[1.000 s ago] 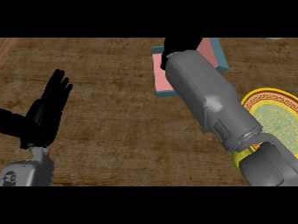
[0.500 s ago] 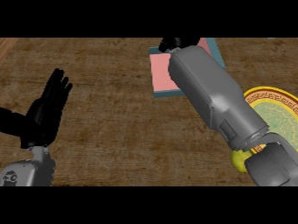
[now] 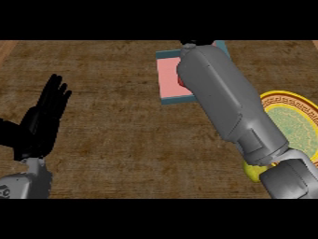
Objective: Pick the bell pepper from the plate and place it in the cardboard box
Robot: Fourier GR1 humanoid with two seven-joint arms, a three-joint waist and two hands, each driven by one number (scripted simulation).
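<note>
Box: your cardboard box point(image 3: 169, 80) at 12 o'clock — a red patch inside, mostly hidden.
Plate: plate point(image 3: 300, 125) at 3 o'clock.
Right hand point(image 3: 189, 45): over the box — grip can't be told.
Left hand point(image 3: 41, 122): 9 o'clock, fingers straight, holding nothing.

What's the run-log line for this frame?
right arm: over box | right hand: mostly hidden | pepper: partly visible in box | plate: empty | left hand: open, resting

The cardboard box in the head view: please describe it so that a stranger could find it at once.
Look at the brown counter, toward its far edge, where the grey right forearm reaches. There lies the shallow square box with a pink inside and teal rim, partly hidden by that arm. Unlike the round yellow-rimmed plate nearby, it has straight sides.
</note>
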